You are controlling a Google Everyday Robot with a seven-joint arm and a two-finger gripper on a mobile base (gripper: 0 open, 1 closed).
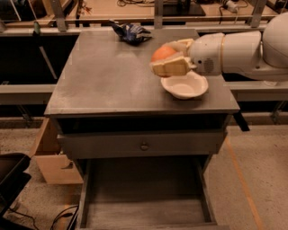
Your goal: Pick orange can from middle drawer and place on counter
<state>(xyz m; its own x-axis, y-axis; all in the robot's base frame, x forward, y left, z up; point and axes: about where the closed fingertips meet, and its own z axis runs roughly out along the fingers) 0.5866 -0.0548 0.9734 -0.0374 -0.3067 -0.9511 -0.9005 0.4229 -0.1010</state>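
Observation:
The orange can (pixel 163 53) is a small round orange ball held between the cream fingers of my gripper (pixel 170 58). The gripper reaches in from the right on a white arm and holds the orange above the right part of the grey counter (pixel 112 76), just left of and over a white bowl (pixel 185 85). The middle drawer (pixel 144 197) stands pulled open below, its grey floor bare.
A dark blue foil bag (pixel 131 32) lies at the counter's far edge. A closed drawer front with a round knob (pixel 144 146) sits under the counter. A cardboard box (pixel 51 157) stands on the floor at left. A tan wooden benchtop (pixel 135 9) runs behind.

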